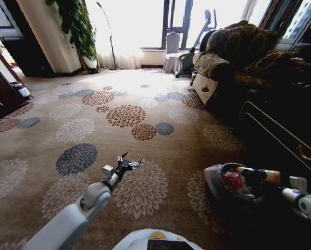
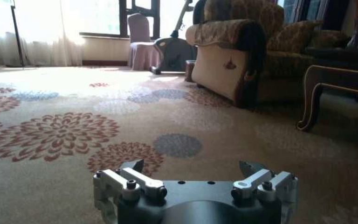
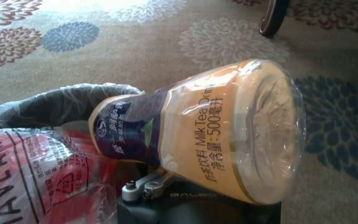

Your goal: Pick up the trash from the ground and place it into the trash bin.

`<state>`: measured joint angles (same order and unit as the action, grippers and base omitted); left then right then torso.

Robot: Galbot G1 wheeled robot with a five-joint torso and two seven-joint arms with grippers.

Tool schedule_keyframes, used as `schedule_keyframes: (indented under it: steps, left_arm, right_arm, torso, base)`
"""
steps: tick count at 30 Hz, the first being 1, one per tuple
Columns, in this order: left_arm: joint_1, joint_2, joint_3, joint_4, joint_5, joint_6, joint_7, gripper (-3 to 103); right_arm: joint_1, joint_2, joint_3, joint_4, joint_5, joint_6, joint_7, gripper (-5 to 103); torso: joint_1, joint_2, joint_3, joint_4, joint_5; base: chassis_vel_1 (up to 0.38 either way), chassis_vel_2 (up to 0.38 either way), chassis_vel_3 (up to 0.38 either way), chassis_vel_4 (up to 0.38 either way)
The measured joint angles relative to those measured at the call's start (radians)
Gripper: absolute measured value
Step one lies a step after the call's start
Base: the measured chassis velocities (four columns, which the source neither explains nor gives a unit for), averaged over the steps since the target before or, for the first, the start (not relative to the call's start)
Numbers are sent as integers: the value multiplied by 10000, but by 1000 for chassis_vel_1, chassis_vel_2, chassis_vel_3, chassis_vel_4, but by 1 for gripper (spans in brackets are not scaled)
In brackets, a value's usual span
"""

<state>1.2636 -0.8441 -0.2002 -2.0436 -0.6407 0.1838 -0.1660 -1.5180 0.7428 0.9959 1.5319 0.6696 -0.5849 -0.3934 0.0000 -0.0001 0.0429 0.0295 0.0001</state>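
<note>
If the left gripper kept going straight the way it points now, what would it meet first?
Probably nothing soon. The left gripper is open and points low across the bare carpet; the way looks free up to the armchair far ahead, though depth is hard to judge.

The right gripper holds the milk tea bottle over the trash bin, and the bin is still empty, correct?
Not quite. The right gripper does hold the milk tea bottle over the trash bin, but the bin is not empty: the right wrist view shows a red-and-white plastic bag inside.
</note>
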Motion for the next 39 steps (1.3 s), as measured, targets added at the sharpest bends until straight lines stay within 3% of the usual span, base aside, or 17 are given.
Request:
schedule_keyframes:
  steps: [19,25,31,35,37,39]
  left_arm:
    - [65,64,-44,-83,-14,-92,70,100]
    - [40,89,-54,-131,-42,-95,74,100]
    - [28,91,-59,-149,-51,-112,74,100]
    - [28,98,-96,-177,-60,-156,72,100]
    - [19,101,-103,-184,-63,-163,71,100]
    - [-6,102,-110,-198,-72,-176,70,100]
  right_arm:
    - [116,155,-222,-38,-477,41,-102,-2]
    - [114,204,-158,-35,-554,-53,-209,22]
    - [49,266,-142,4,-574,-46,-210,38]
    - [-59,266,-78,116,-579,-14,-212,61]
    - [-100,245,-52,147,-575,-6,-214,61]
    - [-230,173,57,207,-561,6,-251,71]
  torso:
    - [0,1,0,1,-1]
    - [0,3,-1,-3,-9]
    - [0,3,-1,0,2]
    - [0,3,-1,0,-1]
    - [0,3,0,1,2]
    - [0,3,-1,2,-1]
  base:
    - [0,0,0,0]
    - [0,0,0,0]
    - [0,0,0,0]
    - [0,0,0,0]
    - [0,0,0,0]
    - [0,0,0,0]
